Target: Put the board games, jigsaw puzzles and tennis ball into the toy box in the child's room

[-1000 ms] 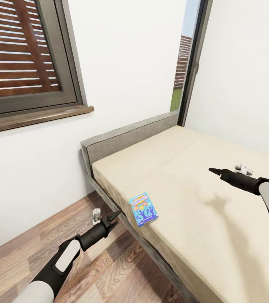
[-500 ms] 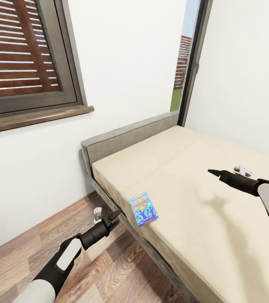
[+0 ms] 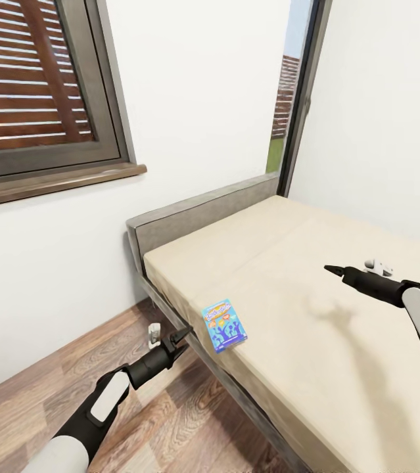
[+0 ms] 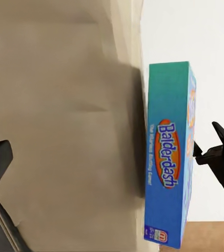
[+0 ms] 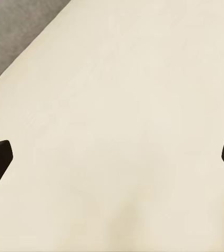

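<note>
The blue printed board game box with a yellow title [image 3: 223, 326] lies flat on the beige mattress of the grey-framed bed [image 3: 341, 341], right at the bed's near-left edge, with one corner reaching to or just past that edge. Its long axis runs roughly along the bed's edge, slightly skewed.

The black left gripper [image 3: 178, 339] hangs over the wood plank floor [image 3: 170, 420] just beside the bed's side, its jaws spread apart and empty. The box is just to the right of it and a little higher, close but not touching. In the left wrist view the box's narrow blue side [image 4: 167, 168] stands between the two dark fingers [image 4: 220, 155], nearer one than the other, so the open jaws look roughly lined up across the box's thickness.

The black right gripper [image 3: 333, 269] hovers over the middle of the mattress, well apart from the box, with its jaws wide open on nothing; bare bedding [image 5: 122, 136] lies below it.

The left arm is clearly the nearer one. I judge the next move to be a short advance to the right, so that the fingers straddle the box's edge before closing.
</note>
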{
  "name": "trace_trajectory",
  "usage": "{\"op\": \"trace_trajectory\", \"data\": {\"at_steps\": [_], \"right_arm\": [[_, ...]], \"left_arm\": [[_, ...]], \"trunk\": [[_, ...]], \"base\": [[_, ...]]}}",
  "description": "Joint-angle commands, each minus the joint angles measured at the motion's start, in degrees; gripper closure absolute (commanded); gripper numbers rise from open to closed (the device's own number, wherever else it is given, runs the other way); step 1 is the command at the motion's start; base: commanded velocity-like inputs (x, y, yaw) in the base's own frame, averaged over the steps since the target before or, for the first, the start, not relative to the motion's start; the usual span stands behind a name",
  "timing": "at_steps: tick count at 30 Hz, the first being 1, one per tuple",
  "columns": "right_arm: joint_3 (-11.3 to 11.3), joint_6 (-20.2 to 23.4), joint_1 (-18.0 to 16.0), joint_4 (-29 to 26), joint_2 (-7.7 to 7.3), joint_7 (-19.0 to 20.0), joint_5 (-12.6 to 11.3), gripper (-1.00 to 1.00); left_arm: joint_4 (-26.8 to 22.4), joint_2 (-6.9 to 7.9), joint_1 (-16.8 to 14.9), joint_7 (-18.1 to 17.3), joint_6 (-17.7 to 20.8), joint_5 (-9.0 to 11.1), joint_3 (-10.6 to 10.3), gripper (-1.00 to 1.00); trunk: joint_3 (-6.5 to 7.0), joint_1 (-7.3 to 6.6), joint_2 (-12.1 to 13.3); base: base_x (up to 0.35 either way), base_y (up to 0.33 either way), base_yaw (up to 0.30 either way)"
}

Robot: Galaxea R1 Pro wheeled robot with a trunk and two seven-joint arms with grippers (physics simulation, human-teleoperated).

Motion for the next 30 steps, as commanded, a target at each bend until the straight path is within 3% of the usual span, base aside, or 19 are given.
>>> {"op": "trace_trajectory", "data": {"at_steps": [1,5,10,30], "right_arm": [[-0.1,0.3,0.0,-0.1,0.01,0.3,0.2,-1.0],[-0.1,0.3,0.0,-0.2,0.01,0.3,0.2,-1.0],[-0.1,0.3,0.1,-0.3,0.01,0.3,0.2,-1.0],[-0.1,0.3,0.1,-0.4,0.04,0.2,0.2,-1.0]], "left_arm": [[0.0,-0.02,0.0,0.0,0.5,0.5,0.0,-1.0],[0.0,-0.06,-0.1,0.0,0.6,0.5,0.0,-1.0],[0.0,-0.16,-0.1,0.0,1.0,0.4,0.0,-1.0],[-0.1,-1.87,-0.1,0.1,1.3,0.3,-0.1,-1.0]], "trunk": [[-0.23,0.21,-0.4],[-0.95,1.09,-2.0],[-2.06,1.22,-2.1],[-2.06,1.22,-2.1]], "base": [[0.0,0.0,0.0],[0.0,0.0,0.0],[0.0,0.0,0.0],[0.0,0.0,0.0]]}}
